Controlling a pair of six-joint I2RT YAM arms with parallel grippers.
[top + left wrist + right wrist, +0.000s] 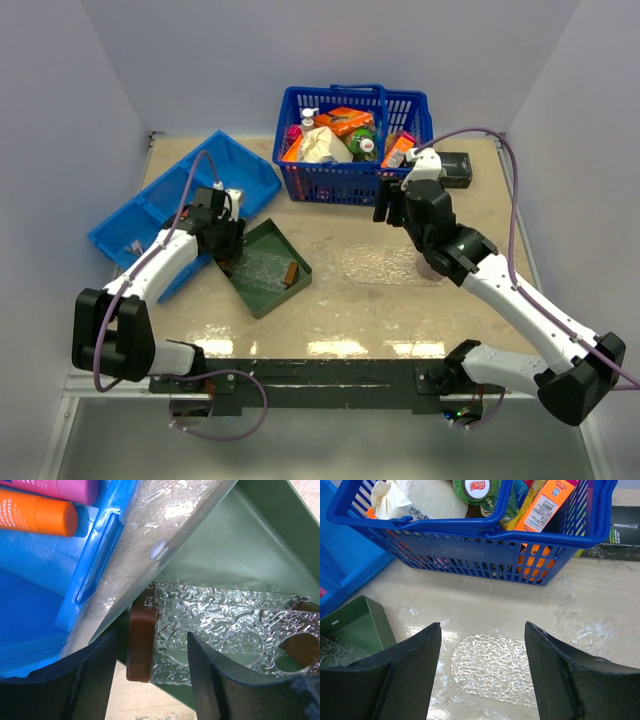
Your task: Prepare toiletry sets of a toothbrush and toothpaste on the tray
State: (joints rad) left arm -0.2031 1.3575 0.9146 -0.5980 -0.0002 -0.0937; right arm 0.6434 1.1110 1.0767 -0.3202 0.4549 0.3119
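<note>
Pale walls (pixel 300 50) box in a glossy beige table (pixel 380 310). Far left, the orange and pink toothpaste (pixel 37 515) sits in the blue bin (pixel 150 215). Next over, the clear tray (pixel 215 615) lies inside the green tray (pixel 255 303), with the left gripper (pixel 226 248) jaws apart either side of its wooden handle (pixel 142 645). The right gripper (pixel 482 627) hangs spread wide, nothing in it, just in front of the blue basket (pixel 350 150).

The tray (pixel 255 268) lies in a square tray (pixel 268 236) left of the tabletop's centre; toothpaste (pixel 40 514) in a divided bin (pixel 200 180) at the left edge, basket (pixel 350 180) at the far edge.
</note>
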